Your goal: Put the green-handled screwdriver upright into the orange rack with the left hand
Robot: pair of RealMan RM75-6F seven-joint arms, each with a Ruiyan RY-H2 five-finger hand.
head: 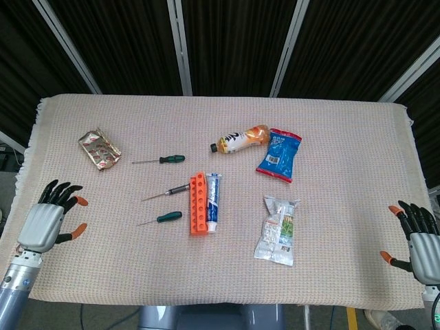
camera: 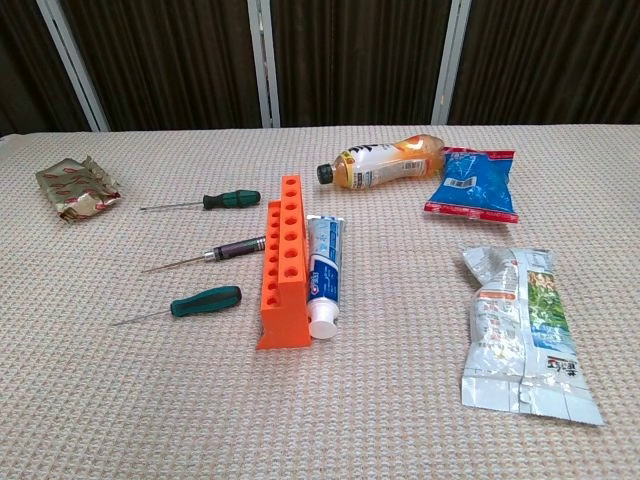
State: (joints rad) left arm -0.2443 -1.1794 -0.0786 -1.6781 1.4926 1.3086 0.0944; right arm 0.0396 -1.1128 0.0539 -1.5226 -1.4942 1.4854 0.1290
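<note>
Two green-handled screwdrivers lie flat on the cloth: one [head: 165, 217] [camera: 205, 300] just left of the orange rack [head: 198, 203] [camera: 285, 265], the other [head: 162, 159] [camera: 222, 200] farther back. Between them lies a dark-handled screwdriver [head: 172, 189] [camera: 235, 246], its handle end touching the rack. The rack's holes hold nothing. My left hand [head: 49, 218] hovers at the table's left edge, fingers spread, holding nothing, well left of the screwdrivers. At the far right edge my right hand [head: 417, 236] is also spread and holds nothing. The chest view shows neither hand.
A toothpaste tube [head: 212, 200] lies against the rack's right side. A crumpled foil wrapper [head: 99, 150] sits at the back left. A bottle [head: 240, 139] and blue snack bag [head: 279, 155] lie behind the rack, and a white-green packet [head: 277, 230] lies to its right.
</note>
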